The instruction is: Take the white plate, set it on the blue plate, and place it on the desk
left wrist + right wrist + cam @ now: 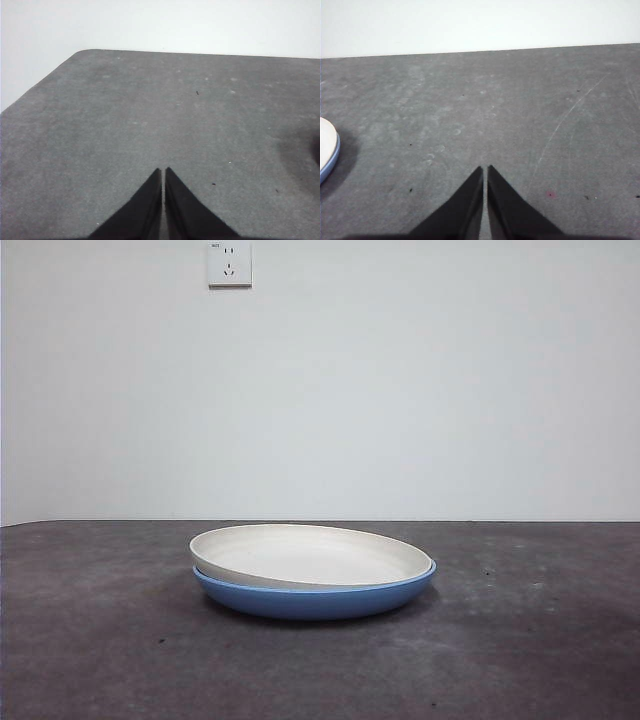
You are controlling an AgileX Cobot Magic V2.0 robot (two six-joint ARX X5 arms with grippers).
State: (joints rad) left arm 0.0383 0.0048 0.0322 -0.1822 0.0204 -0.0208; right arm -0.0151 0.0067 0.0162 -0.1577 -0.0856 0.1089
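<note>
The desk [110,640] is a flat, dark grey, mottled surface. Directly on it rests the blue plate [315,600], which shows only as a sliver off to one side of the right gripper [485,170] and well apart from it.

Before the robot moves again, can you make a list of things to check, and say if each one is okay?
1. White plate sits inside the blue plate: ok.
2. Stack sits level: not ok, the white plate tilts slightly.
3. Blue plate rests on the desk: ok.
4. Left gripper holds nothing, jaws shut: ok.
5. Right gripper holds nothing, jaws shut: ok.
6. Both grippers are apart from the plates: ok.
</note>
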